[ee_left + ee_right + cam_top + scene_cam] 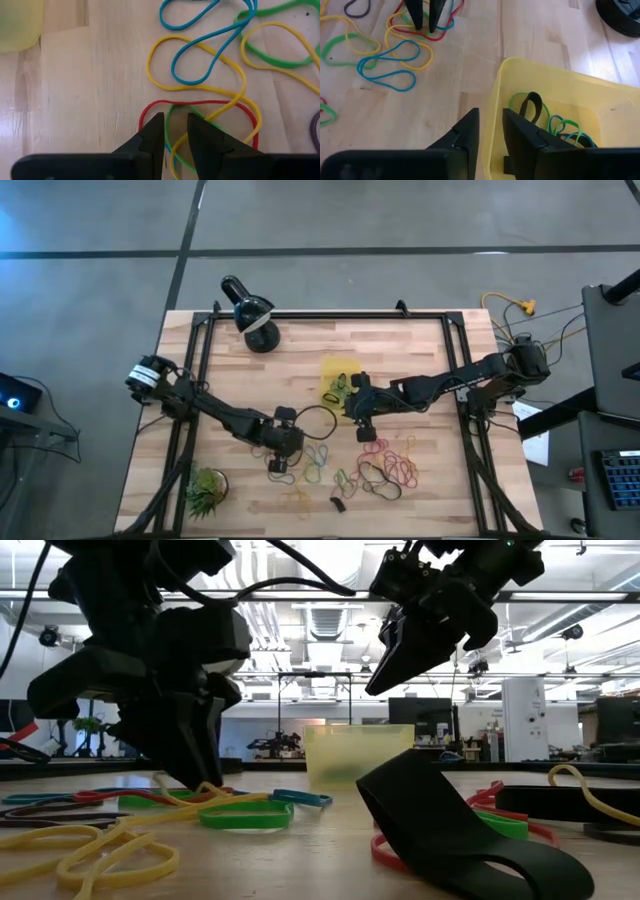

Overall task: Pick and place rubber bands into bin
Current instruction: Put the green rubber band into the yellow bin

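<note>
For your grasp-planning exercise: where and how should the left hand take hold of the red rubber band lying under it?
Pinch the red rubber band at the arc nearest the left hand, coming straight down. It lies flat, so only a thin strand can sit between the fingers; yellow and green loops cross there and may come along.

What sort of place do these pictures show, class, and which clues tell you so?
Probably a robotics lab or workshop: a wooden table on a bare concrete floor, exposed ceiling ducts, and benches with monitors behind the yellow bin.
</note>
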